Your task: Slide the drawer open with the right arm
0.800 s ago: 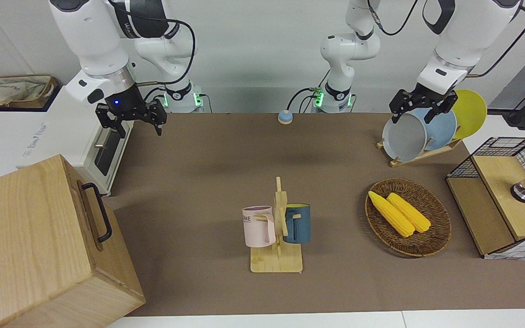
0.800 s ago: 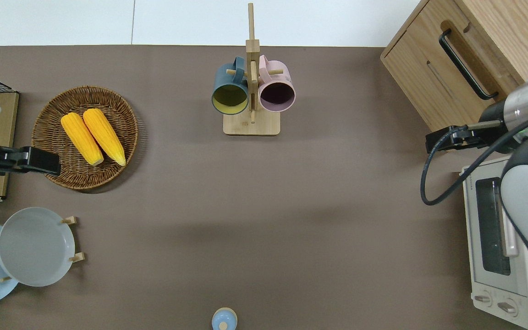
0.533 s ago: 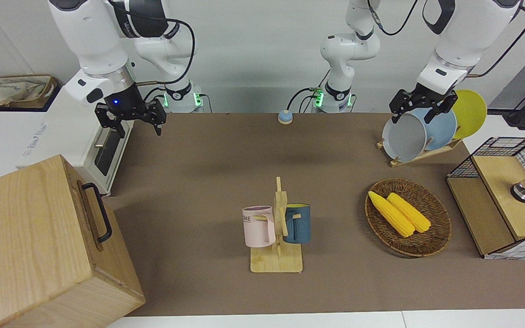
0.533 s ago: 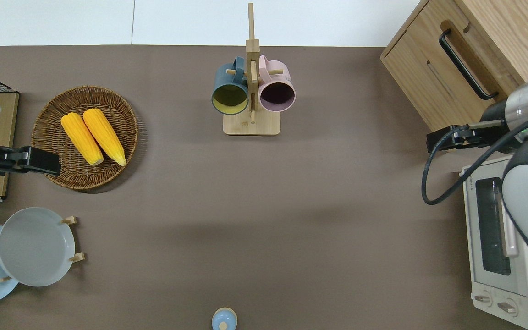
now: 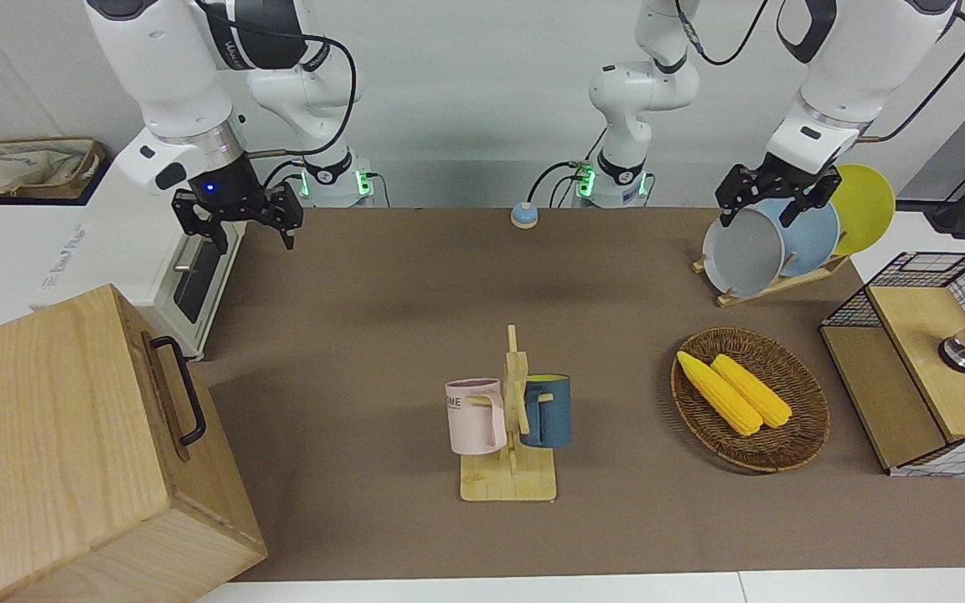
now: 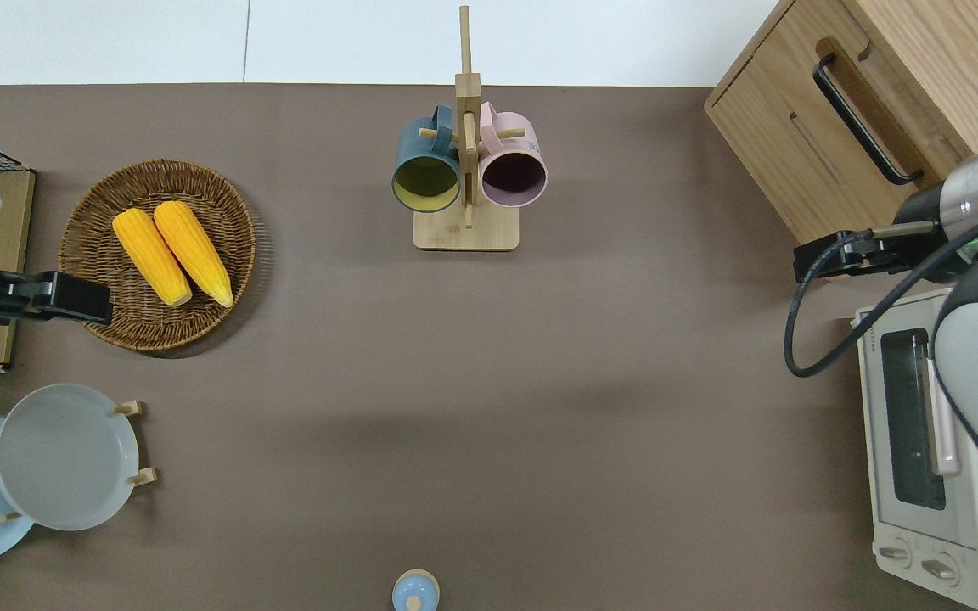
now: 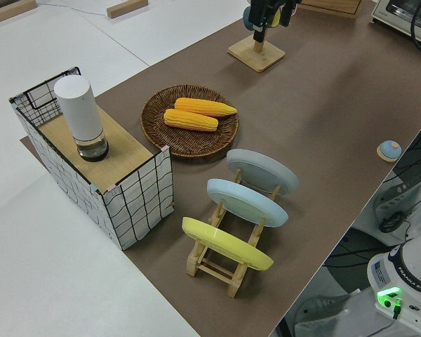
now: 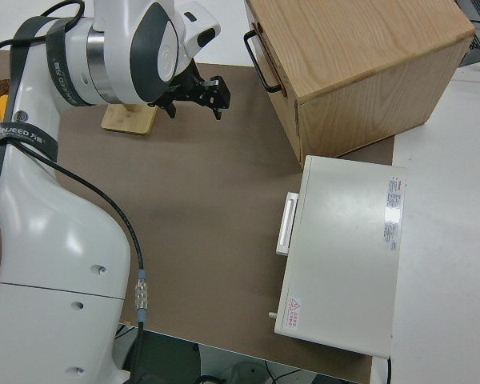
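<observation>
The drawer [image 6: 879, 106] sits shut at the top of the big pale-wood box [image 5: 47, 452], at the right arm's end of the table. Its black bar handle [image 5: 181, 389] [image 8: 262, 64] faces the table's middle. My right gripper [image 5: 255, 241] [image 6: 837, 257] [image 8: 194, 108], blue light on its wrist, hangs open and empty. Seen from overhead, it is over the mat between the box's near corner and the white toaster oven [image 6: 913, 441], apart from the handle. The left arm is parked, its gripper [image 5: 761, 216] open.
A wooden mug rack [image 5: 509, 419] with a pink and a blue mug stands mid-table. Toward the left arm's end are a wicker basket [image 5: 809, 419] with two corn cobs, a plate rack [image 5: 776, 243] and a wire-mesh box [image 5: 926, 368]. A small blue bell [image 5: 524, 216] lies near the robots.
The right gripper has barely moved, still open. The left arm and the drawer have not moved.
</observation>
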`<action>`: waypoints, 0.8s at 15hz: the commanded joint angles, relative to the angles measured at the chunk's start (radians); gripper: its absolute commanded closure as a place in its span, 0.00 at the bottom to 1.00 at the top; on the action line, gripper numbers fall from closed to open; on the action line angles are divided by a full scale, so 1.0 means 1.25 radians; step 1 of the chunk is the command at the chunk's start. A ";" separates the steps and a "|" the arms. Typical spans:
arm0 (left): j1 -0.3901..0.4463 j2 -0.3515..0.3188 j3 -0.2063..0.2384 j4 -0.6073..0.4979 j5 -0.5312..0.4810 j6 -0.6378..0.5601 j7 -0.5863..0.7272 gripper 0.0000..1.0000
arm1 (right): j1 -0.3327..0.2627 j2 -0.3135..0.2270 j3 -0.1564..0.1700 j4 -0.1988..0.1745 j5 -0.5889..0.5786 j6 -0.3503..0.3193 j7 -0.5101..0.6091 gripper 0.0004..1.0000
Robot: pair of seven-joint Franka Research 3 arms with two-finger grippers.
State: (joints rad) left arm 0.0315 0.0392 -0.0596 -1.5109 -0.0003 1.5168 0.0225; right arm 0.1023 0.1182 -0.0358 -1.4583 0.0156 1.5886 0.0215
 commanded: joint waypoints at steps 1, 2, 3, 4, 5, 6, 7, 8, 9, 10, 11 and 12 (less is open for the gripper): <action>0.003 0.009 -0.005 0.021 0.014 -0.016 0.008 0.01 | -0.014 0.009 -0.003 0.017 0.021 -0.002 0.018 0.02; 0.003 0.009 -0.005 0.020 0.014 -0.016 0.008 0.01 | -0.013 0.009 -0.004 0.022 0.019 -0.002 0.017 0.02; 0.003 0.010 -0.005 0.020 0.014 -0.016 0.008 0.01 | -0.008 0.009 -0.006 0.024 0.007 -0.002 0.012 0.02; 0.003 0.009 -0.005 0.020 0.014 -0.016 0.008 0.01 | -0.006 0.009 -0.006 0.025 -0.010 -0.002 0.011 0.02; 0.003 0.009 -0.005 0.021 0.014 -0.016 0.008 0.01 | -0.002 0.009 -0.002 0.027 -0.063 -0.002 0.004 0.02; 0.003 0.010 -0.005 0.021 0.014 -0.016 0.008 0.01 | -0.001 0.010 0.005 0.031 -0.119 -0.001 0.001 0.02; 0.003 0.009 -0.005 0.020 0.014 -0.016 0.008 0.01 | 0.015 0.015 0.005 0.034 -0.167 0.000 -0.001 0.02; 0.003 0.009 -0.005 0.021 0.014 -0.016 0.008 0.01 | 0.025 0.018 0.005 0.034 -0.202 0.008 0.000 0.02; 0.003 0.009 -0.005 0.021 0.014 -0.016 0.008 0.01 | 0.032 0.021 0.005 0.034 -0.245 0.018 0.000 0.02; 0.003 0.009 -0.005 0.021 0.014 -0.016 0.008 0.01 | 0.046 0.024 0.007 0.034 -0.288 0.025 0.000 0.02; 0.003 0.009 -0.005 0.021 0.014 -0.016 0.008 0.01 | 0.058 0.031 0.005 0.034 -0.327 0.034 0.000 0.02; 0.003 0.009 -0.005 0.021 0.014 -0.016 0.008 0.01 | 0.073 0.038 0.007 0.033 -0.390 0.054 0.008 0.02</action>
State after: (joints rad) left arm 0.0315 0.0392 -0.0596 -1.5109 -0.0003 1.5168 0.0225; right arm 0.1583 0.1306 -0.0296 -1.4389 -0.3334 1.6163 0.0281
